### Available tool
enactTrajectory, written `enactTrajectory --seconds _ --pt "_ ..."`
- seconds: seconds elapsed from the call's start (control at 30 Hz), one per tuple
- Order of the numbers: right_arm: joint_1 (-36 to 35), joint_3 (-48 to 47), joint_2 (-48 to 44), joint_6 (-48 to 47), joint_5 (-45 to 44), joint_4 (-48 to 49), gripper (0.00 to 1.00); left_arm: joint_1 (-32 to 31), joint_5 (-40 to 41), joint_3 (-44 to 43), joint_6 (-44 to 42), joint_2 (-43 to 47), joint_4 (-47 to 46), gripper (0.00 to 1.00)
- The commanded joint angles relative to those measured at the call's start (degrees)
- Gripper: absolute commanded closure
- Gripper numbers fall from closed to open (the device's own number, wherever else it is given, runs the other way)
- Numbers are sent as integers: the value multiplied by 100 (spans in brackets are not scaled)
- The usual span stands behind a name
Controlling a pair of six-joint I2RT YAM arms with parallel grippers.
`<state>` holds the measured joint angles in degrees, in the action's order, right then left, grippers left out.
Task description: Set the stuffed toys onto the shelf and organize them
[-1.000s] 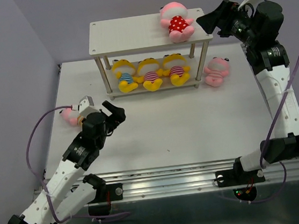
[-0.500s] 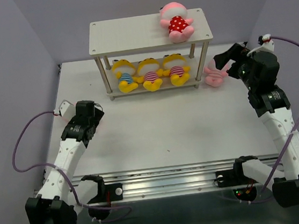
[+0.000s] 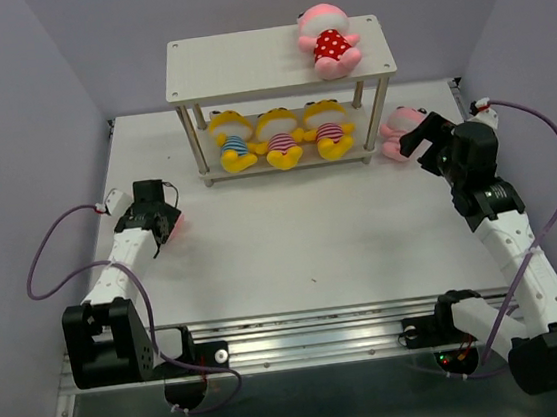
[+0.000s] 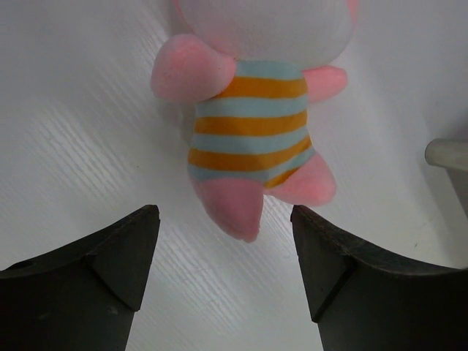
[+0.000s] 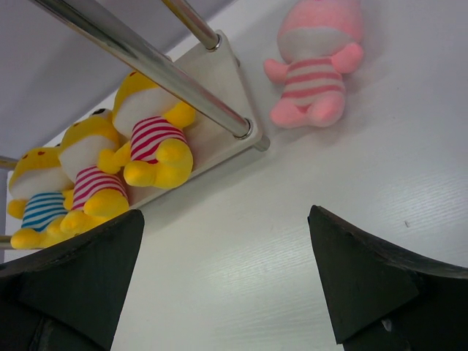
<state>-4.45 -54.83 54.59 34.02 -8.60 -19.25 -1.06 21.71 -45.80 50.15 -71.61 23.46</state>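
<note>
Shelf, upper board: your shelf (image 3: 241, 60) stands at the far side of the table (image 3: 313, 245). One polka-dot pink toy (image 3: 330, 42) lies at the right end of its top board.
Shelf, lower board: you have three yellow toys lying side by side in a row. They are the blue-striped yellow toy (image 3: 233, 143) at the left, the middle yellow toy (image 3: 281, 140) in red stripes, and the right yellow toy (image 3: 329, 130), also in red stripes.
Off the shelf, right: the pink-striped pink toy (image 5: 314, 69) lies on the table just outside the shelf's right-hand legs.
Off the shelf, left: the orange-and-blue striped pink toy (image 4: 252, 139) lies belly up on the table near its left edge, well apart from the shelf.
Left claw: your left gripper (image 4: 227, 241) stands wide, one finger on each side of that toy's feet, gripping nothing. From above, the arm covers nearly all of the toy.
Right claw: your right gripper (image 5: 227, 241) is wide and empty, near the pink-striped pink toy and facing it.
In the way: the front right shelf leg (image 5: 146, 62) crosses the right wrist view in front of the yellow row.
</note>
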Motion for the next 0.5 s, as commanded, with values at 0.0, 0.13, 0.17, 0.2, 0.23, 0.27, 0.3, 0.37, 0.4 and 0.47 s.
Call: enactTrajectory --seconds 0.0,0.13,0.17,0.2,0.23,0.27,0.3,0.37,0.4,0.47 --pt "32 25 43 -150 -28 140 0 62 79 -166 -163 -142 -281 19" --pt "32 16 26 -220 -54 123 0 238 35 -140 -172 -291 -342 25" --pt "32 25 8 -212 -71 123 0 238 8 -122 -172 -309 -386 27" --pt "32 16 -1 -220 -72 123 0 238 -61 -70 -198 -318 -430 33" --pt "32 25 -9 -220 -80 131 0 238 -88 -43 -199 -327 -465 36" --pt "32 25 -18 -220 -80 123 0 229 -97 -26 -199 -336 -483 38" --pt "32 34 -27 -220 -80 123 0 238 -97 1 -190 -344 -492 49" --pt "32 51 -62 -220 -89 123 0 238 -88 -16 -190 -336 -474 61" --pt "32 69 -71 -220 -80 105 0 238 -97 -34 -233 -336 -466 75" --pt "32 95 -88 -229 -89 88 0 238 -141 -69 -295 -292 -457 93"
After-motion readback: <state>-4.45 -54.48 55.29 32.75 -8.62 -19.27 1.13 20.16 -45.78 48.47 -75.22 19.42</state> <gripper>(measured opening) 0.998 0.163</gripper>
